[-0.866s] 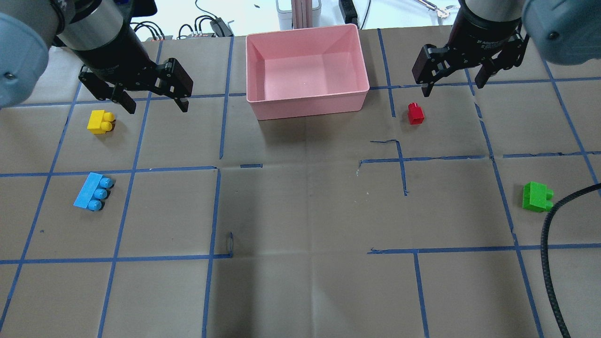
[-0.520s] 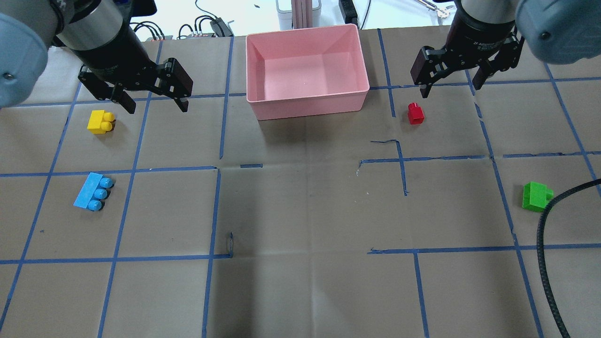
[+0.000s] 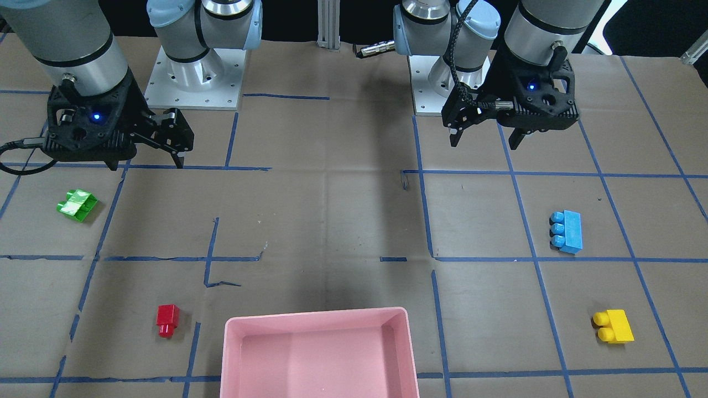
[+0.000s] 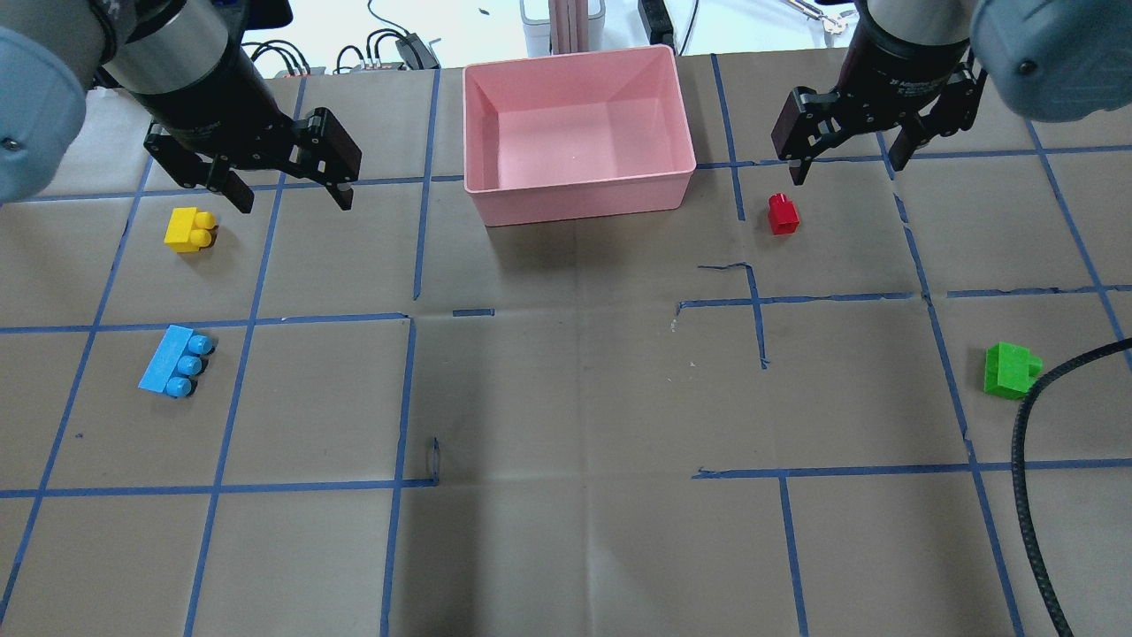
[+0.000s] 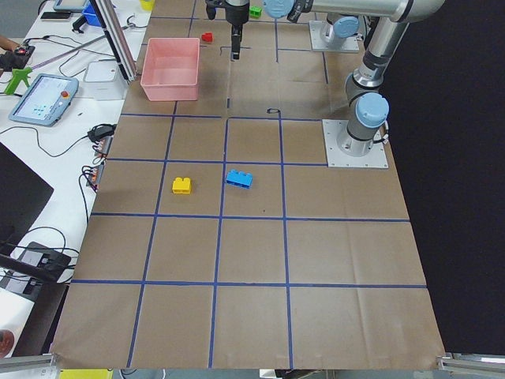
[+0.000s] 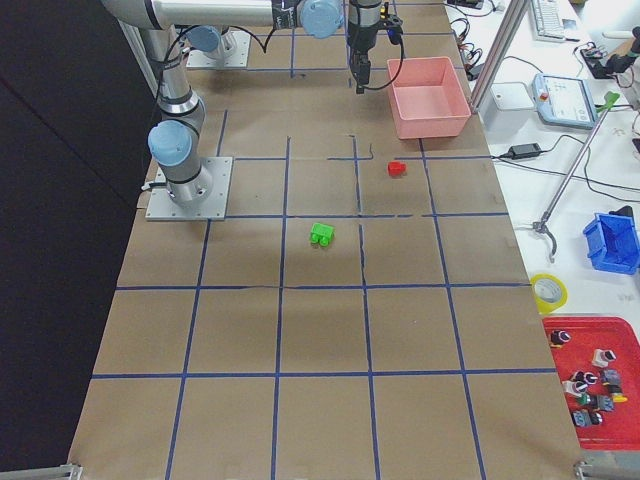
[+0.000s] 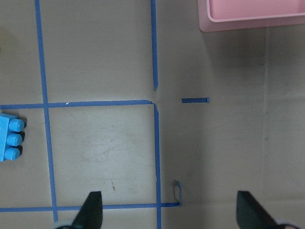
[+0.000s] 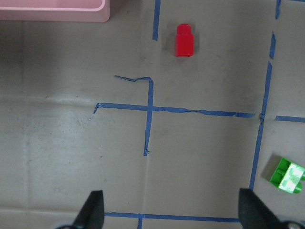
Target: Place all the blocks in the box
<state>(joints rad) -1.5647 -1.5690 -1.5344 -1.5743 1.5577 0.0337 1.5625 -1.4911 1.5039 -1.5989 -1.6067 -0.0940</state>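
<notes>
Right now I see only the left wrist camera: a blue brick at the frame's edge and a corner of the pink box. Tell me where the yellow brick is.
Observer: The yellow brick lies on the table, one taped square farther from the robot than the blue brick.
Operator: Check inside the box.
Observer: The pink box holds no brick.
Operator: Report the other two bricks.
Observer: Both lie on the right arm's side, the red brick beside the box and the green brick nearer the robot.
</notes>
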